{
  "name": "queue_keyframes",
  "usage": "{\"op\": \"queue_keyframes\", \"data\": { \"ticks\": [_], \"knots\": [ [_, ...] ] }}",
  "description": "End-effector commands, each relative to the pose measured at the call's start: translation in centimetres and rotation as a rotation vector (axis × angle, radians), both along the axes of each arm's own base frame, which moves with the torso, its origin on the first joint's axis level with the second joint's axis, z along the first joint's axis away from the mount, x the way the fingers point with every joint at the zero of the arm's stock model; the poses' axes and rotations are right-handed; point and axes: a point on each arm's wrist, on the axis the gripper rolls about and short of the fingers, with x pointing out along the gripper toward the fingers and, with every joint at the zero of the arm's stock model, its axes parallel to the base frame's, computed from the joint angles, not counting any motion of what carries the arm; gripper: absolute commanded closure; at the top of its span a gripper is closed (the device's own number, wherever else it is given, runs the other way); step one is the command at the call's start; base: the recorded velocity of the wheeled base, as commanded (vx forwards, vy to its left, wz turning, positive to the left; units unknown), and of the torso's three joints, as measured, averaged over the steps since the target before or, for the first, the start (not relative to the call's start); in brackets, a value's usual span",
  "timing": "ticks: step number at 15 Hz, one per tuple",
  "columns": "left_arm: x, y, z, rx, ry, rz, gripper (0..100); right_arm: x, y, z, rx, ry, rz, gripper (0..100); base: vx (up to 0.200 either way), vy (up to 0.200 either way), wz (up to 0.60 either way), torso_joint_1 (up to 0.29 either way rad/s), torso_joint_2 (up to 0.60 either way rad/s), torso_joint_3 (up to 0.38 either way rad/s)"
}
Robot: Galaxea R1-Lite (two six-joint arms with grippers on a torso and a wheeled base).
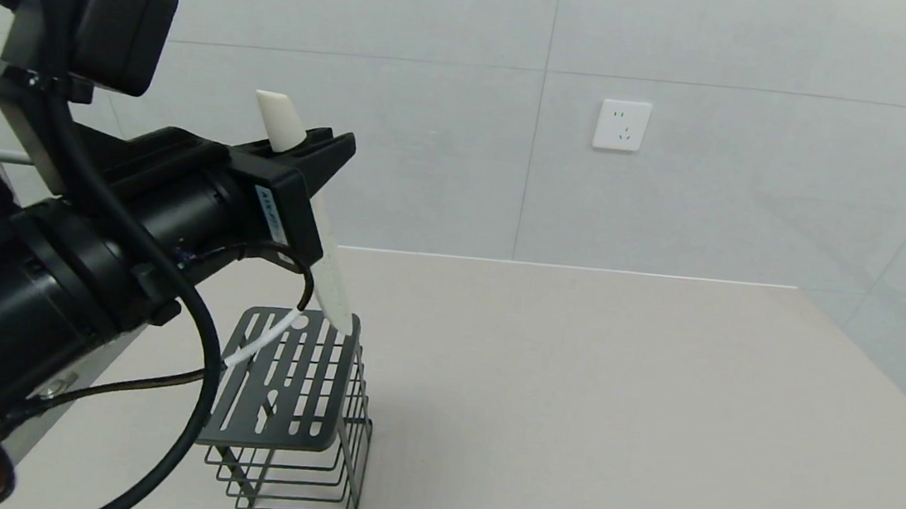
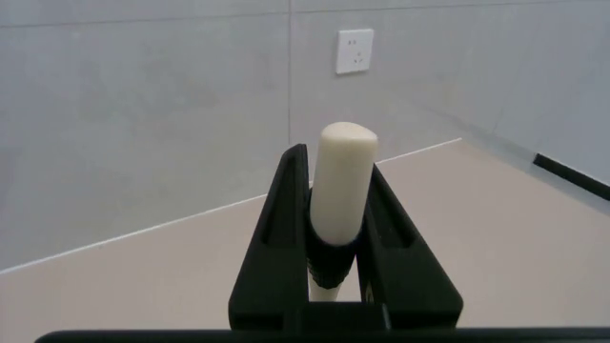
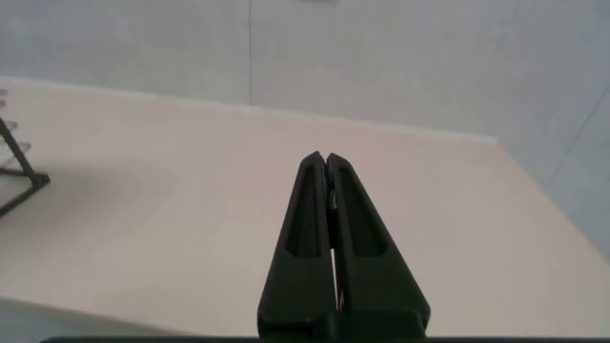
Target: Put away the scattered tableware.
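Since the left pincer [image 1: 306, 145] sits left of centre in the head view, clamped on the thick upper part of a cream-white, round-ended utensil [image 1: 282, 117], the grip is already where I would want it. That is the stout handle, with only a short stub standing above the jaws. From there the utensil slants down and to the right, thinning to a flatter, paler lower part. Its tip reaches the far edge of the dark grey metal rack with a slotted top plate and a wire basket beneath [image 1: 282, 392], low in the left half of the frame. I cannot tell whether the tip touches the plate or has entered a slot, as the angle is poor.

The utensil looks light, stiff and smooth, probably plastic or ceramic. It should therefore carry easily, but it could swivel or slide between the pads if the tip catches a slot edge. A firm hold on the handle with a straight descent seems wise.

A thin white stretch of the left arm's cable hangs in front of the plate. The rack stands on a pale beige worktop [image 1: 613, 403]. The right pincer [image 3: 327, 164] has its jaws together on nothing, above bare worktop.
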Motion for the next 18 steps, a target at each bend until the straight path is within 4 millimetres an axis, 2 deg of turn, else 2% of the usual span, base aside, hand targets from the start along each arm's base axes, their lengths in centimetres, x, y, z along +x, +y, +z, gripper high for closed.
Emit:
{"op": "queue_keyframes", "data": {
  "ticks": [1,5,9,13,18],
  "knots": [
    [-0.5,-1.0,-0.3,0.008,0.015,0.001,100,-0.1,0.0,-0.1,-0.008,-0.004,-0.006,100,0.000,0.000,0.00,0.000,0.00,0.000],
    [-0.3,-1.3,-1.0,0.046,0.053,0.069,100,0.0,-0.2,-0.6,0.026,0.049,-0.071,100,0.000,0.000,0.00,0.000,0.00,0.000],
    [-0.6,-0.6,0.5,0.078,-0.002,0.210,100,0.0,-0.2,-0.5,0.042,0.052,-0.075,100,0.000,0.000,0.00,0.000,0.00,0.000],
    [-1.2,-1.4,1.3,0.055,-0.018,0.212,100,0.0,-0.2,-0.5,0.046,0.053,-0.075,100,0.000,0.000,0.00,0.000,0.00,0.000],
    [-1.4,-3.1,0.9,0.017,-0.010,0.268,100,0.0,-0.2,-0.5,0.046,0.053,-0.075,100,0.000,0.000,0.00,0.000,0.00,0.000]
  ]
}}
